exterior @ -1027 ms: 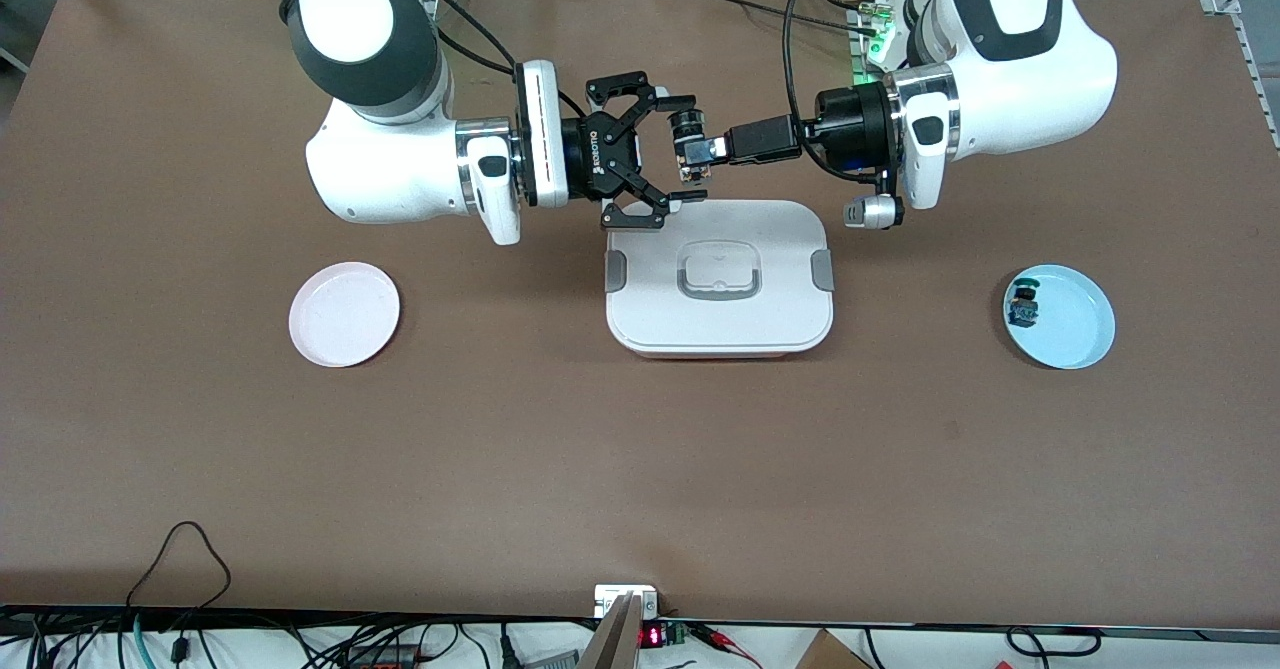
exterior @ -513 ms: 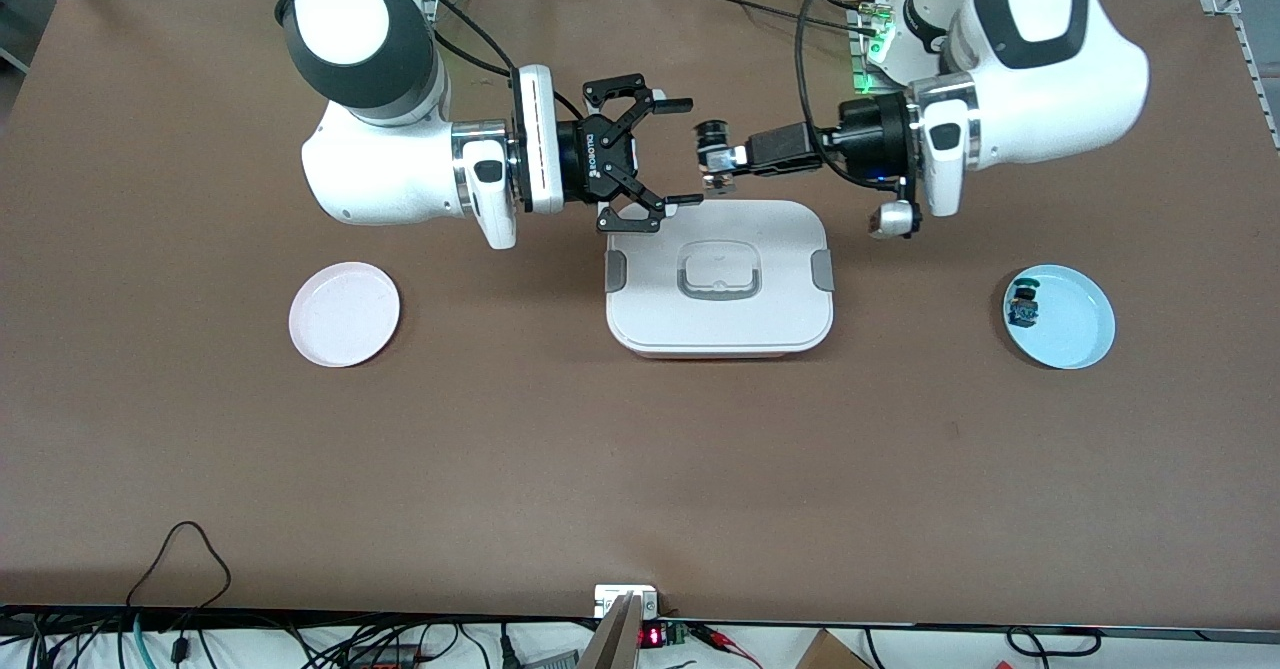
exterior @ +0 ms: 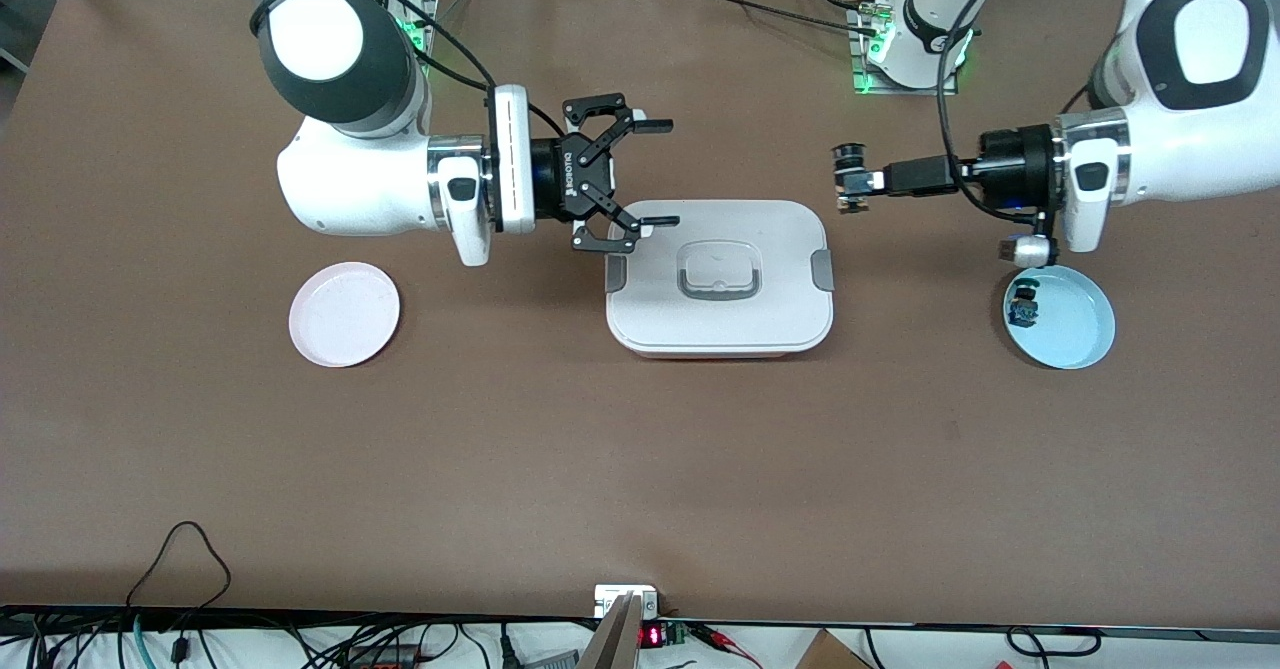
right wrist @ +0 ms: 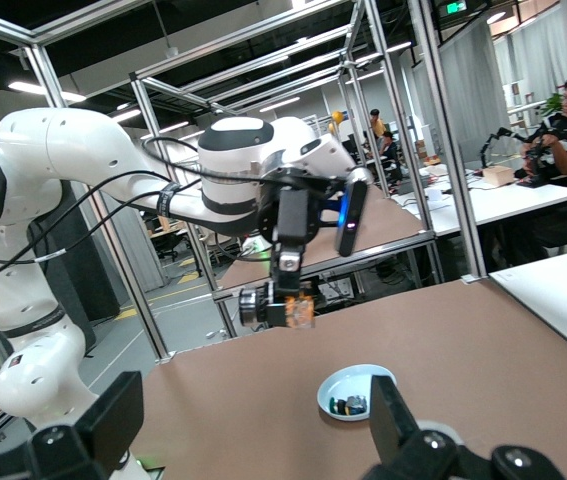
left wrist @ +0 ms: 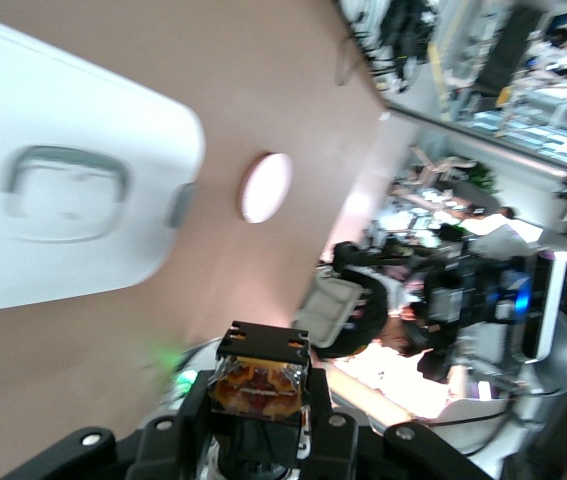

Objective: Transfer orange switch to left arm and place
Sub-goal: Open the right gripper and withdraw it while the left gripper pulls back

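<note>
The orange switch [exterior: 850, 187] hangs in the air with my left gripper [exterior: 872, 181] shut on it, over bare table between the box [exterior: 650, 299] and the blue plate [exterior: 1075, 334]. In the left wrist view the orange switch [left wrist: 259, 385] sits clamped between the fingers [left wrist: 188, 420]. My right gripper [exterior: 664, 174] stands open and empty over the box's corner at the right arm's end. From the right wrist view, the left arm holds the orange switch [right wrist: 293, 310] well off from my open right gripper [right wrist: 253, 430].
A blue-green switch [exterior: 1022, 307] lies in the blue plate near the left arm's end. A pink plate [exterior: 344, 313] sits empty toward the right arm's end. The white box has grey side clips [exterior: 821, 271] and a recessed handle [exterior: 717, 271].
My left arm has drawn away from the right gripper toward its own end of the table, carrying the switch. The right arm has backed off a little, its jaws staying open.
</note>
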Robot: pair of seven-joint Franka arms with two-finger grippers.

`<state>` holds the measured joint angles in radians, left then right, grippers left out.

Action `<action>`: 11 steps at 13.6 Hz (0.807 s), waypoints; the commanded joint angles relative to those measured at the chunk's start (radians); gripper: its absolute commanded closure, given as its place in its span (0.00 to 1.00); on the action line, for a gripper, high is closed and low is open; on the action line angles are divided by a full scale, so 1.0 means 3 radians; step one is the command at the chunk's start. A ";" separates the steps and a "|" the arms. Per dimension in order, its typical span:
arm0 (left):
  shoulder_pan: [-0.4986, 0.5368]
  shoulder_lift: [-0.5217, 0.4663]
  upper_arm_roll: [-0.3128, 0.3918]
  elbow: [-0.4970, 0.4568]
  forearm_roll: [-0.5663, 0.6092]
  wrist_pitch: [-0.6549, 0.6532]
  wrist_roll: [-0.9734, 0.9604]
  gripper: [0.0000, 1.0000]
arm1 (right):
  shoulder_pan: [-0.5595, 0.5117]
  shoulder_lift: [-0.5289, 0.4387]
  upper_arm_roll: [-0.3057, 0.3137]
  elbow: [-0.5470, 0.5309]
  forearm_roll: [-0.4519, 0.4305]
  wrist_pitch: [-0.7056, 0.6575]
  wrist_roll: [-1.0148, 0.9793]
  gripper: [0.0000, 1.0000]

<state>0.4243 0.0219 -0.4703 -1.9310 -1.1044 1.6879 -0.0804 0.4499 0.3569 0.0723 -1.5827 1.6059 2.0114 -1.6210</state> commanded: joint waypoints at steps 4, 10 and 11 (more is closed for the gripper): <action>0.0273 -0.0017 -0.0043 0.0214 0.1995 -0.0375 0.0063 1.00 | -0.0389 -0.0162 -0.0061 -0.0267 0.0036 -0.0246 0.0029 0.00; 0.0288 0.0009 -0.0048 0.0127 0.3557 -0.0329 0.0192 0.94 | -0.0559 -0.0162 -0.0425 -0.0333 -0.0469 -0.0711 0.0723 0.00; 0.0344 0.0014 -0.0043 0.0081 0.3665 -0.0258 0.0181 0.99 | -0.0569 -0.0167 -0.0496 -0.0328 -0.0576 -0.0808 0.0998 0.00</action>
<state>0.4995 0.0236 -0.4734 -1.8902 -0.0803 1.5941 -0.0461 0.2926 0.3383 -0.0553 -1.6482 1.4859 1.8135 -1.4344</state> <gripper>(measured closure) 0.595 0.000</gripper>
